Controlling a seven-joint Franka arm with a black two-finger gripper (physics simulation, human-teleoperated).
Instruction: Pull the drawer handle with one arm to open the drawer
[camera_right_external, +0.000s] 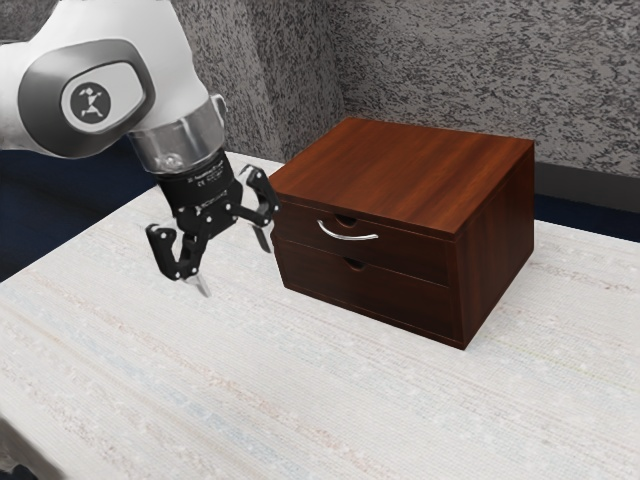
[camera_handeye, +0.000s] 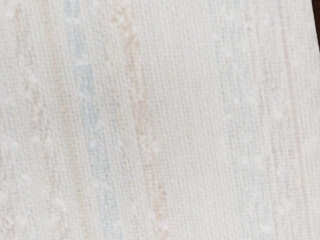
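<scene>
A dark wooden cabinet (camera_right_external: 420, 215) with two drawers stands on the table. Its upper drawer (camera_right_external: 365, 240) carries a curved silver handle (camera_right_external: 347, 234) and sits flush with the cabinet front. The lower drawer (camera_right_external: 365, 290) is flush too. My black gripper (camera_right_external: 235, 265) hangs open above the table, just off the cabinet's front corner on the exterior view's left. Nothing lies between its fingers (camera_right_external: 263, 238). The handle is a short way to the right of the gripper in the exterior view, and the two are apart. In the wrist view the pale woven tabletop (camera_handeye: 160, 120) lies under my hand.
The table (camera_right_external: 200, 400) is covered in a pale cloth with faint stripes. A grey textured wall (camera_right_external: 480, 60) rises behind the cabinet. The table's edge runs close behind the arm on the exterior view's left.
</scene>
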